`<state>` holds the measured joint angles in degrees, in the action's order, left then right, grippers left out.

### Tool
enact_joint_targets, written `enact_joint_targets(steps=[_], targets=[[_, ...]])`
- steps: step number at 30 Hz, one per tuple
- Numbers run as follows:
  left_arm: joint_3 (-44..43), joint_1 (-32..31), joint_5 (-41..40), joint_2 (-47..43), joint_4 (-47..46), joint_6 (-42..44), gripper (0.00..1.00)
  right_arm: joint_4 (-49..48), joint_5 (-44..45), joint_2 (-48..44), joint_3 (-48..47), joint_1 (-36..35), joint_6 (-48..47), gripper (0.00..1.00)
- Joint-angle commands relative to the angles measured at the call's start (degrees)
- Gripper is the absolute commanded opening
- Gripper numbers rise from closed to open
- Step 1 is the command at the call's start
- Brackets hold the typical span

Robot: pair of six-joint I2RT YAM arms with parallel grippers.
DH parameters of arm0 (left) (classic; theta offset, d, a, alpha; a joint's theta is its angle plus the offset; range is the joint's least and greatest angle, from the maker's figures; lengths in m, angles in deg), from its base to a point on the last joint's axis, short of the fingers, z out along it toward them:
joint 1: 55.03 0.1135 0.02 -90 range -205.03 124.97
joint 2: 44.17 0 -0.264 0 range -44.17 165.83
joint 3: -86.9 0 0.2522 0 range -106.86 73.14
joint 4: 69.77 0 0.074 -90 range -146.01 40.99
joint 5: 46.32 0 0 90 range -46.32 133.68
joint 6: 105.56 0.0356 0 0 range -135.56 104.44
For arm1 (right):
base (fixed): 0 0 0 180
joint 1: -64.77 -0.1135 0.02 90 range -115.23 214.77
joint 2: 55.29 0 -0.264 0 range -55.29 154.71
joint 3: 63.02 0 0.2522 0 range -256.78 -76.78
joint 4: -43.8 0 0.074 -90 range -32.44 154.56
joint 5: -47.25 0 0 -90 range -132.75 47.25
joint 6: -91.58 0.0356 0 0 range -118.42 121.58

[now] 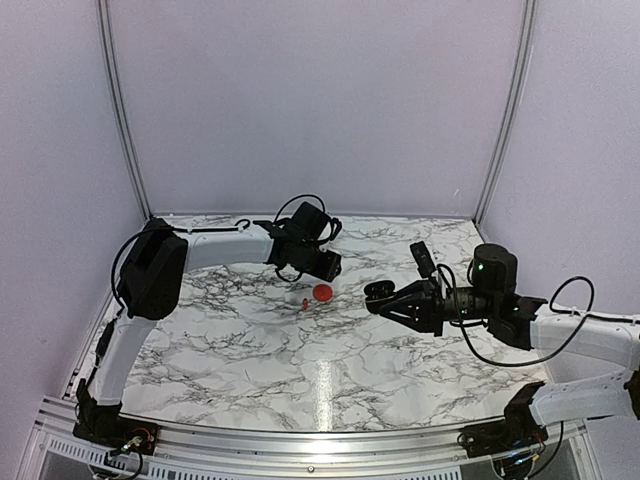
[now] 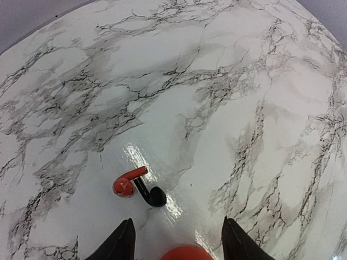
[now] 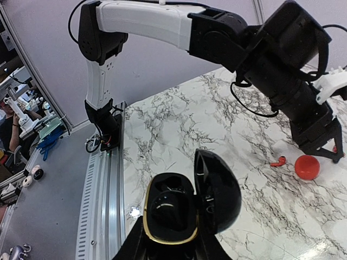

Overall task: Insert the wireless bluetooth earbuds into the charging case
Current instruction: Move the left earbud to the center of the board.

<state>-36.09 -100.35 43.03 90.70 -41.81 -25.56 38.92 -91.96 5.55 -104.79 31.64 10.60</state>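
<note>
Left wrist view: a red earbud (image 2: 128, 183) and a black earbud (image 2: 153, 195) lie touching on the table (image 2: 227, 97), just beyond the red case (image 2: 186, 252) — probably laid out for picking. The left tool (image 2: 180, 241) hovers over them, angled down and spread open. The right tool (image 3: 173, 252) grips the black case (image 3: 184, 208), raised with its lid open — probably ready to receive.

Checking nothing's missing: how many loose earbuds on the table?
3: a red earbud and a black earbud, touching, beside the round red case, and another red earbud on its other side. More may be hidden.

Top camera overlooks the marble table (image 1: 250, 350); both wrist cameras, nearer, share the red case (image 3: 307, 167)
</note>
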Motion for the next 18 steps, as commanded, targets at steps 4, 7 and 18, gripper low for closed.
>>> enact_joint_targets(steps=[4, 7, 18], targets=[[-7.9, 0.4, -2.3, 5.8, 6.1, -2.6, 0.52, -1.9, -0.3, -0.1, -0.2, 0.6, 0.3, 0.0], [-9.0, 0.5, -2.2, 7.2, 6.7, -3.3, 0.5, -1.9, -0.3, 0.0, -0.2, 0.7, 0.3, 0.0], [-11.6, 0.4, -2.0, 11.3, 7.1, -4.1, 0.47, -1.7, -0.3, 0.0, -0.1, 0.7, 0.2, 0.0]])
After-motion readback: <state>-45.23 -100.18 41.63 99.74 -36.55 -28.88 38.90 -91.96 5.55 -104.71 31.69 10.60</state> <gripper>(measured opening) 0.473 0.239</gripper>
